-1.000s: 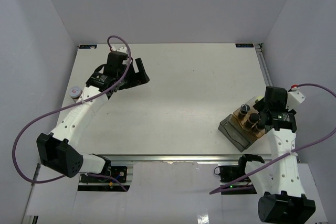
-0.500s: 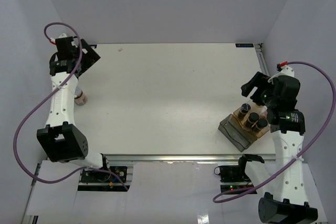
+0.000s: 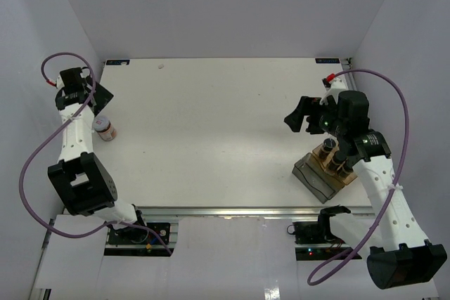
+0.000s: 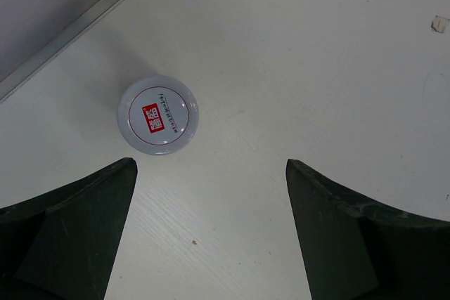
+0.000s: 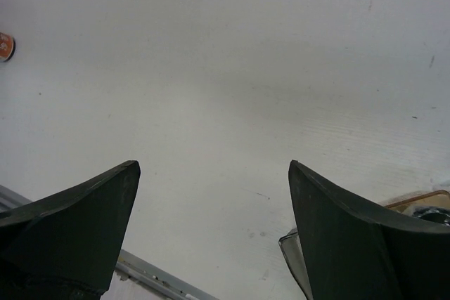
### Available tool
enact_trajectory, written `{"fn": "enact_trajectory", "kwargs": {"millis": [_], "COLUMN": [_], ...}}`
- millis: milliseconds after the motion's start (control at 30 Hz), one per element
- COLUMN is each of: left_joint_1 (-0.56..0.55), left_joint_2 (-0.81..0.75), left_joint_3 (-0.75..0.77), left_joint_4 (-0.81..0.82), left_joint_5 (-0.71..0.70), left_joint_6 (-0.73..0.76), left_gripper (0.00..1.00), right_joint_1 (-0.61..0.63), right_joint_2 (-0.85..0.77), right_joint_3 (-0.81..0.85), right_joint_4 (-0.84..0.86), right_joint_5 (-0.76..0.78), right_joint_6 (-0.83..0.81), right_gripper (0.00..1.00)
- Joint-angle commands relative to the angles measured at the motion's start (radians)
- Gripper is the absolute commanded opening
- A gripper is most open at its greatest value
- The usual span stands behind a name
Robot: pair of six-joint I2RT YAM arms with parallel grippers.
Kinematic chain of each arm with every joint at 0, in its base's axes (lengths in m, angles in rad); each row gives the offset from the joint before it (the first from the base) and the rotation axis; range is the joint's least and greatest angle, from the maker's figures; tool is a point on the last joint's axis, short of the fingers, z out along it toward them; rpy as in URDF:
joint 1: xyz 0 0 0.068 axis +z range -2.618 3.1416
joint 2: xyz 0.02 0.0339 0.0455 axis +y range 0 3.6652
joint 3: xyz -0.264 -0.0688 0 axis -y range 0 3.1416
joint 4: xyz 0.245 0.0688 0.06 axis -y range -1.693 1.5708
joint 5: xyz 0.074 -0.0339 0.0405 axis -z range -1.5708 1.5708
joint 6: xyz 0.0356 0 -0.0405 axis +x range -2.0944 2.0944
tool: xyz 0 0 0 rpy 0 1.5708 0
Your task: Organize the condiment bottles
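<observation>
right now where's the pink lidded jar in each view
Top external: the pink-lidded jar stands by the left edge of the table, about midway back.
Left wrist: left of centre, upper half, lid seen from straight above.
Right wrist: a small reddish shape at the far left edge, probably the jar; too small to be sure.
Shared landmark: the white table; its left edge strip runs beside the jar in the top and left wrist views.

Grey tray [image 3: 314, 178] partly behind the right arm; spice jar [image 5: 5, 47] half beyond the right wrist view's left edge
</observation>
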Motion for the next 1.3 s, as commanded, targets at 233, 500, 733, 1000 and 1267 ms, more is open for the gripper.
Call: {"fn": "enact_trajectory", "kwargs": {"millis": [233,500,733,1000,1267], "left_joint_1": [0.0,0.0,0.0,0.0,-0.014], "left_joint_2": [0.124,0.228,0.302,0.325,0.295], "left_joint_3": [0.035,0.039,0.044,0.036,-0.025], "left_joint_4": [-0.034,-0.024,0.009,0.022,0.058], "left_joint_5": [-0.115,-0.133,-0.104,-0.133,-0.071], "left_joint_6": [-0.038,-0.044,-0.063,-0.042,0.016], "left_gripper": [0.98,0.98,0.91,0.69,0.24], "right_joint_1": [0.07,0.084,0.089,0.09,0.09], "right_joint_2": [-0.023,-0.039,-0.041,-0.03,-0.029], "right_joint_3": [0.093,0.092,0.09,0.089,0.072], "right_joint_4": [0.021,0.014,0.008,0.006,0.01], "right_joint_5": [0.046,0.073,0.107,0.138,0.153], "right_joint_6": [-0.047,-0.061,-0.07,-0.076,-0.076], "right_gripper": [0.97,0.98,0.98,0.98,0.98]}}
